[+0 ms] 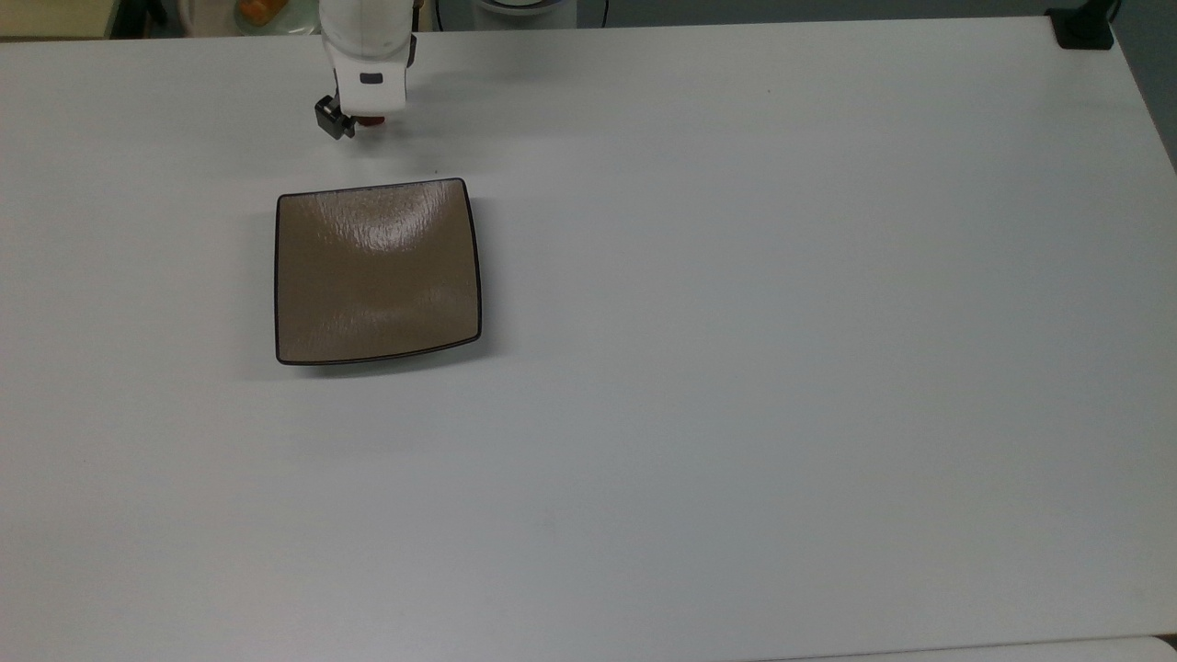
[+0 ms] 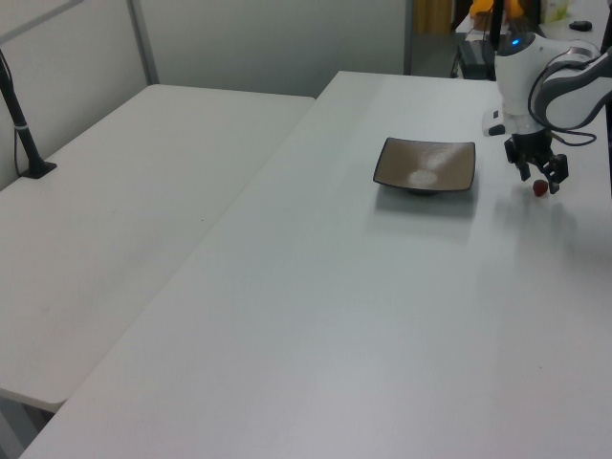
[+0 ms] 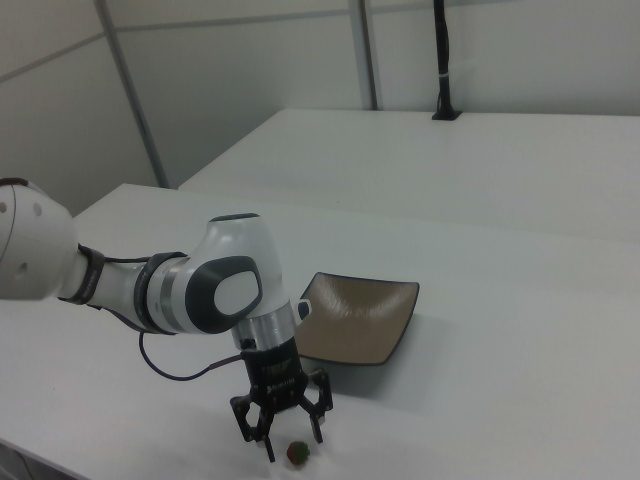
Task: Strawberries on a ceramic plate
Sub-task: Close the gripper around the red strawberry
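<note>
A wide white counter (image 1: 736,368) spanned the scene; a second white table (image 2: 124,210) adjoined it. A black post (image 3: 440,60) stood clamped there — and a pale dish of orange food (image 1: 257,14) sat beyond the top view's upper edge.

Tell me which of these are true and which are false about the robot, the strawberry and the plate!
1. The strawberry is lying on the plate. False: it sits on the white table, apart from the plate.
2. The plate has nothing on it. True.
3. The robot's hand is open, with its fingers spread around the strawberry. True.
4. The plate is round and white. False: it is square and brown with a dark rim.
5. The hand is hanging right over the plate. False: it is beside the plate, above the strawberry, past the plate's upper edge in the top view.
6. The strawberry is much smaller than the plate. True.
</note>
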Tool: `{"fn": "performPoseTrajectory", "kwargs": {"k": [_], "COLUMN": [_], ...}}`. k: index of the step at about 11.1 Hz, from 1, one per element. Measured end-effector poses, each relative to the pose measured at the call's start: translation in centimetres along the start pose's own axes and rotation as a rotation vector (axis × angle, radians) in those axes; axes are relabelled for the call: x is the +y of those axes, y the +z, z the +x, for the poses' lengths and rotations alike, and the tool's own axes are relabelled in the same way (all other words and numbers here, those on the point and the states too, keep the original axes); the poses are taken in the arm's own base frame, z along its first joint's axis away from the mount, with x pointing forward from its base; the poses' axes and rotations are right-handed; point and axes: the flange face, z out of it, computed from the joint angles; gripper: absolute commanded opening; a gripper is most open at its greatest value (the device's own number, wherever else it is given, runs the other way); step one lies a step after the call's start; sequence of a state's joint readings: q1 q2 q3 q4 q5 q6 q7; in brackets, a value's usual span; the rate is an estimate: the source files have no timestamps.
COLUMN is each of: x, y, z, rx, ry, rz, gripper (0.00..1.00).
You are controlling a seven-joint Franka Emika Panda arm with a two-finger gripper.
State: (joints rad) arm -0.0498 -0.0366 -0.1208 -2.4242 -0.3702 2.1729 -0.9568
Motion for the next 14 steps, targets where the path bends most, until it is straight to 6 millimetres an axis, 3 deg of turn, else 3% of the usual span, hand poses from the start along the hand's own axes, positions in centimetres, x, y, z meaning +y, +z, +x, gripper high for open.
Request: {"fn": "performPoseTrajectory", "kwargs": {"k": [6, 14], "x": [0.04, 0.05], "y": [0.05, -0.05], "z": [-0.12, -0.17], "rx": [0.0, 0.001], "ry": [-0.001, 0.0], "rz": [0.001, -0.001], "gripper": [0.22, 0.2]}}
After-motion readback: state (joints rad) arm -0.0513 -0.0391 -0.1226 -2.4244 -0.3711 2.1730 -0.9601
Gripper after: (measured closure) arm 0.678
